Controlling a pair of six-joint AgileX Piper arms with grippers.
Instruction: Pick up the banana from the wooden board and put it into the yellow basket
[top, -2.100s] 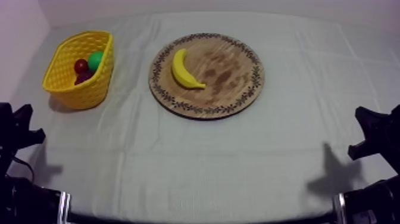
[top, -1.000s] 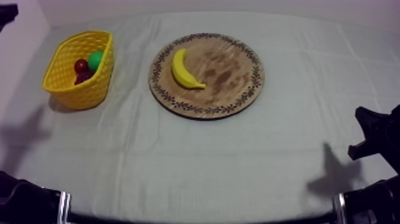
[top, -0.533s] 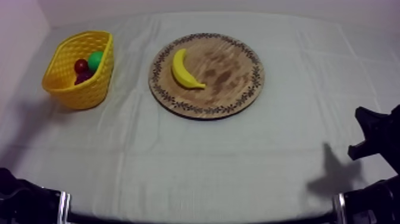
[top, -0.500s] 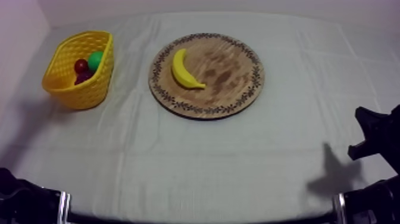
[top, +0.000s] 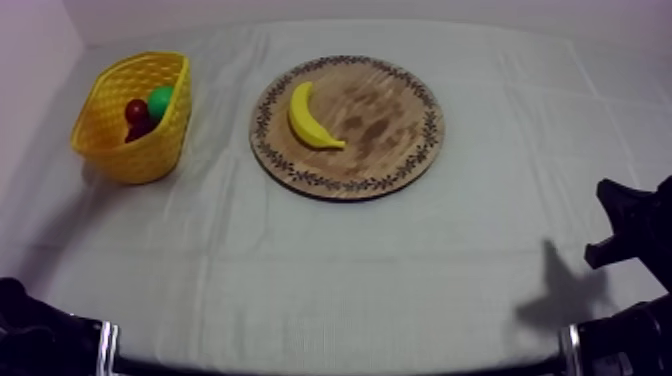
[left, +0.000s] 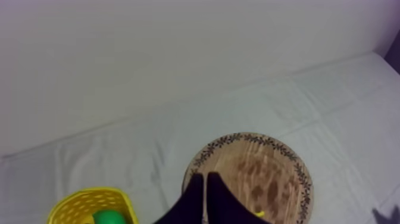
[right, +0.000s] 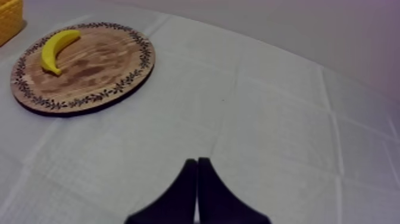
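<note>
Change: your left arm has risen from its low resting place at the left edge of the tabletop. The banana, wooden board and yellow basket lie where they did.
Banana: you see it lying flat and curved on the left part of the wooden board, clear of both pincers.
Wooden board: it rests on the far middle of the tabletop, its patterned rim showing all round.
Yellow basket: it stands left of the wooden board, apart from it. Inside are a small red fruit and a green fruit, just beside each other.
Left pincer: your left pincer hangs high and looks down on the wooden board and yellow basket. Its fingers lie together as a narrow wedge with nothing between them, and a sliver of banana shows just beside them.
Right pincer: your right pincer is also a narrow wedge closed on nothing. It sits low over bare cloth at the tabletop's right side, well apart from the wooden board.
</note>
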